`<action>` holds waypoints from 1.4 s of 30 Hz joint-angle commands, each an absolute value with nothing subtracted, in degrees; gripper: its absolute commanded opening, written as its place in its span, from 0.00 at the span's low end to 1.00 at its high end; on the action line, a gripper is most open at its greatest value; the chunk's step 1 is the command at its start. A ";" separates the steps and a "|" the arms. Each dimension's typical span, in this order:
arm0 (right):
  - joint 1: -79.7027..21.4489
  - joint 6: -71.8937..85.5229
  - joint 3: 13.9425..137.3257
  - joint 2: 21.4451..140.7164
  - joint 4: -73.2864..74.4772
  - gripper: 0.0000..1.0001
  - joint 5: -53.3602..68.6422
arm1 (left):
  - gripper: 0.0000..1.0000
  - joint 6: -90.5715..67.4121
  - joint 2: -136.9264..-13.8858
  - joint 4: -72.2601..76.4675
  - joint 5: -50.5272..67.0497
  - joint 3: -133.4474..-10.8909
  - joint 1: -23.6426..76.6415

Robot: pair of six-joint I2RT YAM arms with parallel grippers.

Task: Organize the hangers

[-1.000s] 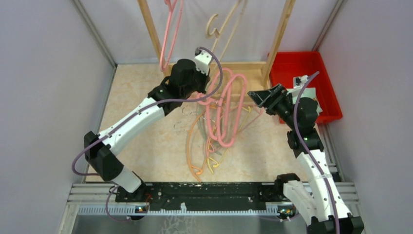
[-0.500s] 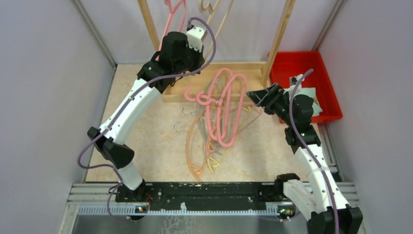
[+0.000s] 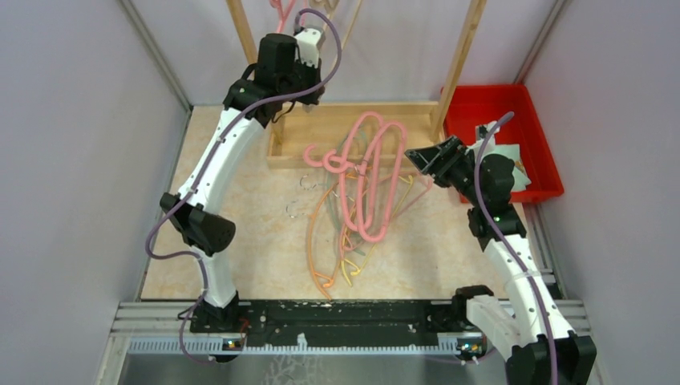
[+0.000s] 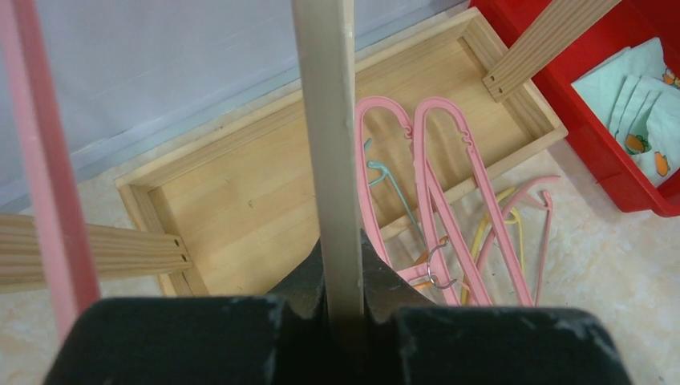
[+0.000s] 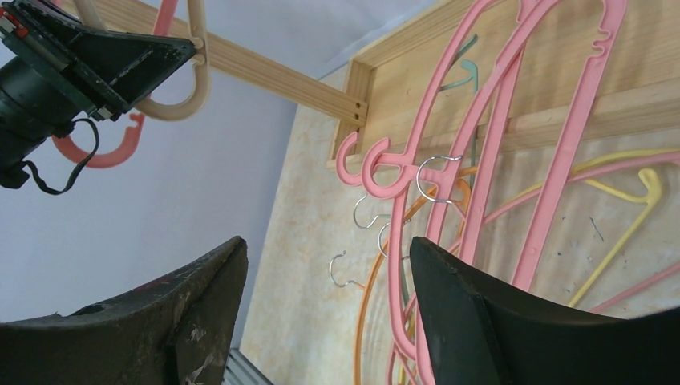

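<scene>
My left gripper (image 3: 307, 40) is raised high at the back, between the rack posts. It is shut on a beige hanger (image 4: 325, 120), which stands upright through the jaws; its hook (image 5: 172, 108) shows beside the gripper in the right wrist view. A pink hanger (image 4: 44, 160) hangs just left of it. A pile of hangers lies on the table: two thick pink ones (image 3: 369, 176) lean onto the rack base, over orange (image 3: 317, 233) and yellow (image 3: 353, 269) ones. My right gripper (image 3: 418, 158) is open and empty, just right of the pile (image 5: 489, 160).
The wooden rack has a shallow base tray (image 3: 321, 132) and two upright posts (image 3: 244, 40) (image 3: 463, 56). A red bin (image 3: 489, 108) holding folded cloths (image 3: 507, 154) stands at the back right. Grey walls close in both sides.
My left arm has lifted the beige hanger a little further up and back. The right arm has barely moved.
</scene>
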State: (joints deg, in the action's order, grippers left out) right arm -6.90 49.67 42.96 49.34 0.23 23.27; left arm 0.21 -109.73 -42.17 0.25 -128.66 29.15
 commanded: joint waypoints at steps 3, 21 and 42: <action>-7.02 49.87 42.45 49.17 -3.43 0.73 23.73 | 0.00 -2.51 -111.31 -43.90 2.77 -134.04 26.12; -6.85 49.44 39.99 48.12 -1.88 0.77 23.42 | 0.28 -2.64 -107.45 -44.87 0.69 -129.44 23.68; -6.84 44.96 39.45 52.51 -1.02 0.82 24.26 | 0.95 -1.84 -86.07 -37.95 -0.90 -115.03 23.72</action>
State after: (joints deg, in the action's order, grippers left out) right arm -6.87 48.10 39.09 50.15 0.91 23.70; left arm -2.26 -92.49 -41.52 -1.50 -118.24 23.99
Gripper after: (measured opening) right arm 0.813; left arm 0.920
